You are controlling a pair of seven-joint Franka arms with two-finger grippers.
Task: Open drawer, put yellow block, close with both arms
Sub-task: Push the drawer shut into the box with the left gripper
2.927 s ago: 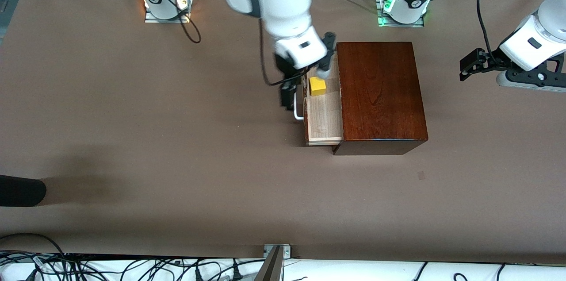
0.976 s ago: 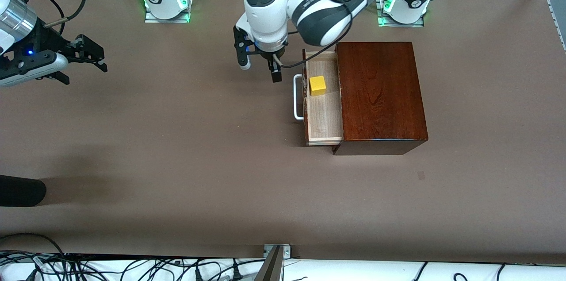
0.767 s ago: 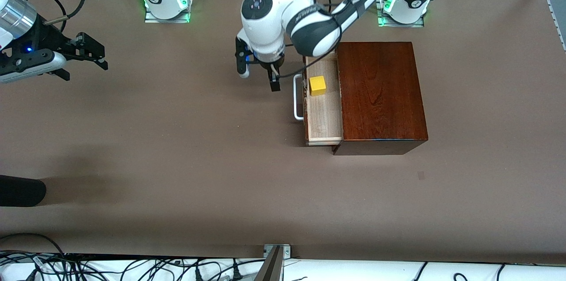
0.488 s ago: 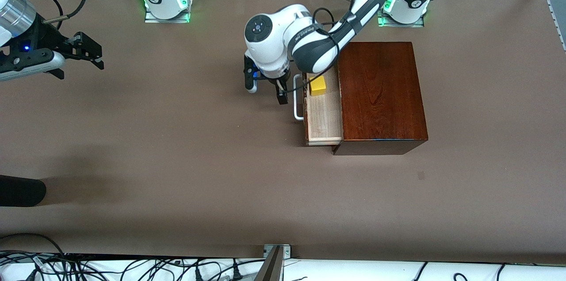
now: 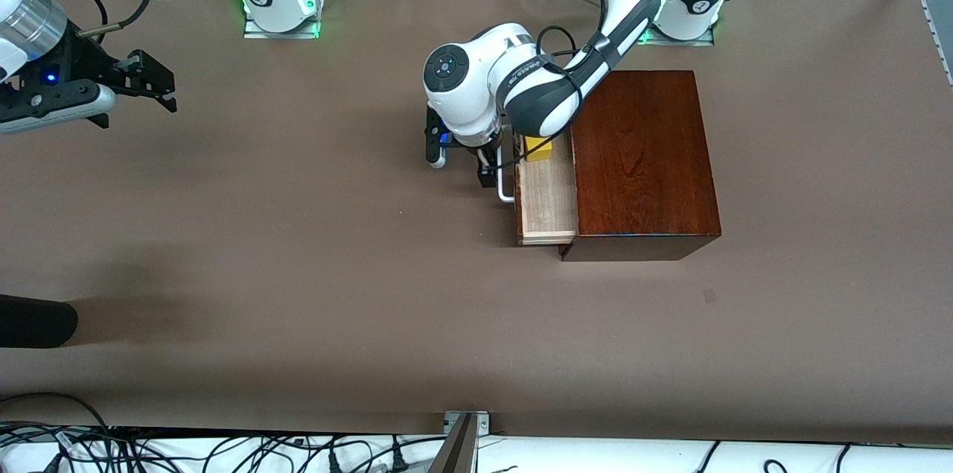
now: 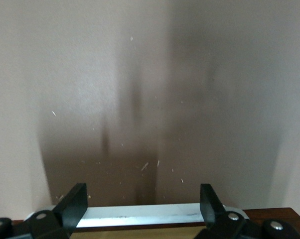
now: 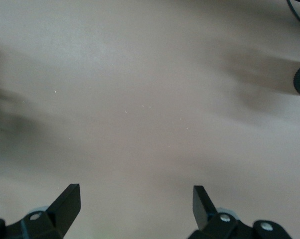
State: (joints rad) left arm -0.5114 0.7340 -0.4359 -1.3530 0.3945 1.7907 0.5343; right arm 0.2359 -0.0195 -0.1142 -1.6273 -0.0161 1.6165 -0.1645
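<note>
Brown matte table [image 5: 298,249] fills the frame, and right of centre sits the glossy mahogany box [image 5: 640,160] with its drawer [image 5: 547,208] pulled out: a pale light-wood tray, dark reddish-brown front, white U-shaped handle [image 5: 505,194] facing the middle of the table. Tucked in the drawer's upper part, just behind the drawer's front, is the yellow block [image 5: 540,151], a small bright cube, partly hidden under the left arm's wrist. That left arm reaches down from its base at the upper right, and the left gripper [image 5: 463,164] is well above the table at the handle, jaws spread wide; one finger [image 5: 486,173] is right at the handle's upper part, the other [image 5: 435,151] stands clear on the bare table side. In the left wrist view the white handle bar [image 6: 140,215] runs across between the two black fingertips [image 6: 76,201], with the drawer's front just under it; whether a finger touches the handle cannot be told. The block lies inside the drawer, not between the jaws. Over at the upper left edge the right gripper [image 5: 153,82] waits above bare table, jaws open, nothing between them [image 7: 135,199].
</note>
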